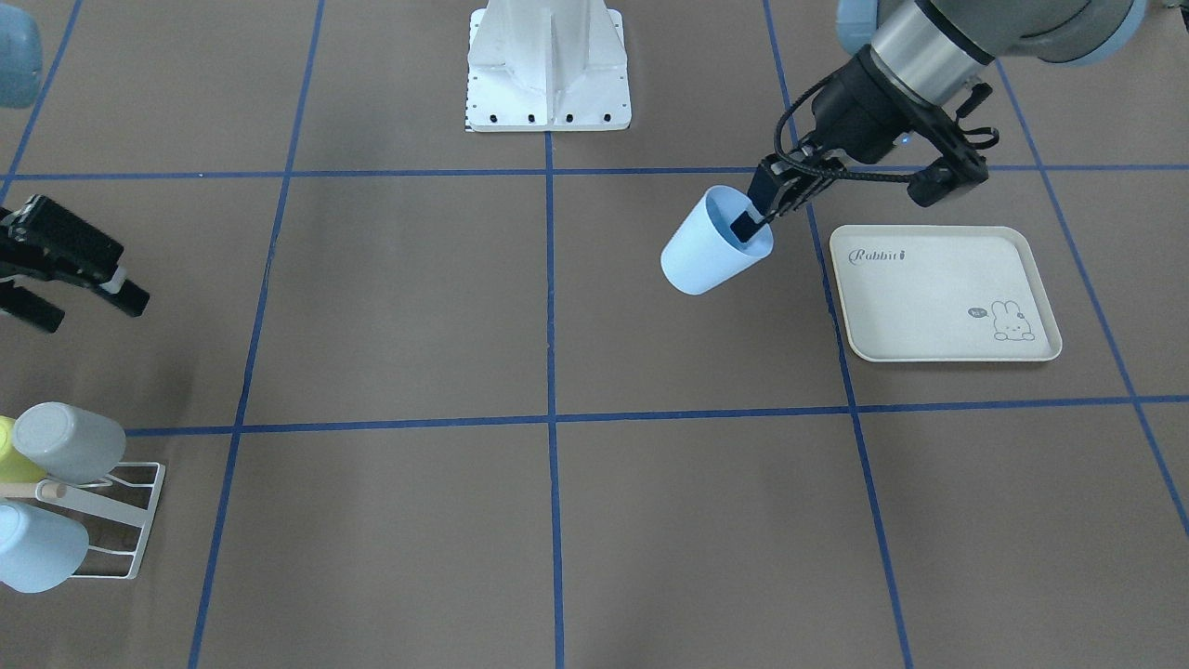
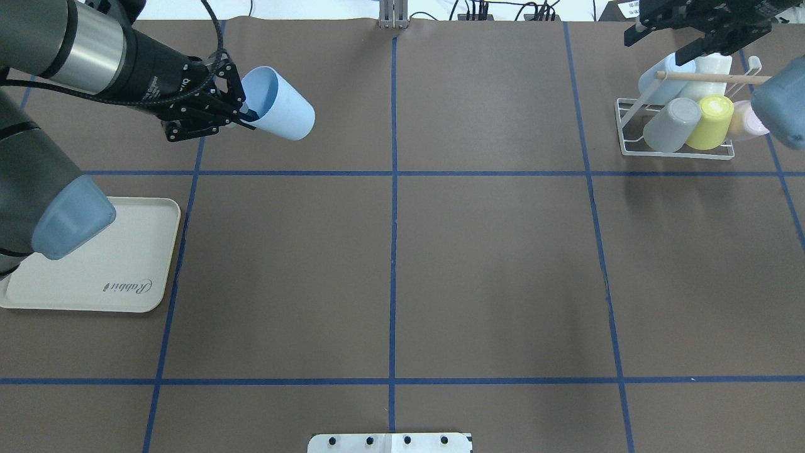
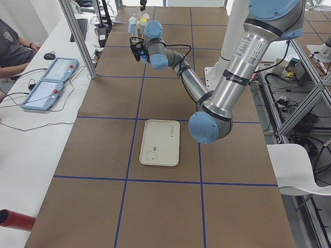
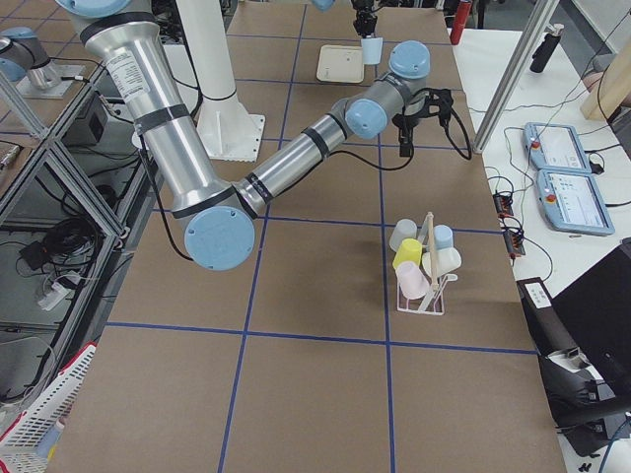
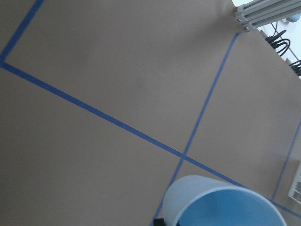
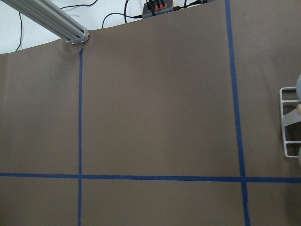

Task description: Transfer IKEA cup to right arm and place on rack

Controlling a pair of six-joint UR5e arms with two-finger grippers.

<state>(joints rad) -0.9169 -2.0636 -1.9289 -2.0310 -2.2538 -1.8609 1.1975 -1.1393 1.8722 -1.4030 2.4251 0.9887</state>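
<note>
Far left in the overhead view, a cream rounded-rectangle plastic tray (image 2: 126, 277) lettered "Rabbit" lies flat on the brown paper-covered table (image 2: 490, 264) w/ a blue tape grid. The grey left arm's blue elbow cap overlaps the tray in that view.

Beyond the tray, the black L gripper (image 2: 247, 116) is clenched on the rim of the light-blue plastic cup (image 2: 286, 113), one finger inside the mouth and the other on the outer wall. That finger's pad shows inside the cup. The cup is tilted, mouth toward the gripper and base toward table centre. It's lifted off the paper, near the tray and well apart from the rack.

Far right, a white wire rack (image 2: 629, 135) w/ a light wooden dowel (image 2: 710, 77) stands on the table. It carries five cups on its prongs:
- Far row: pale-blue rack cup (image 2: 663, 75), white cup (image 2: 714, 63).
- Near row: grey cup (image 2: 670, 123), yellow cup (image 2: 710, 123), pink cup (image 2: 745, 119). The pink one is partly hidden by the R arm's blue cap.

The black R gripper (image 1: 88, 311) hangs near the rack, up off the table, fingers spread, grasping nothing.
</note>
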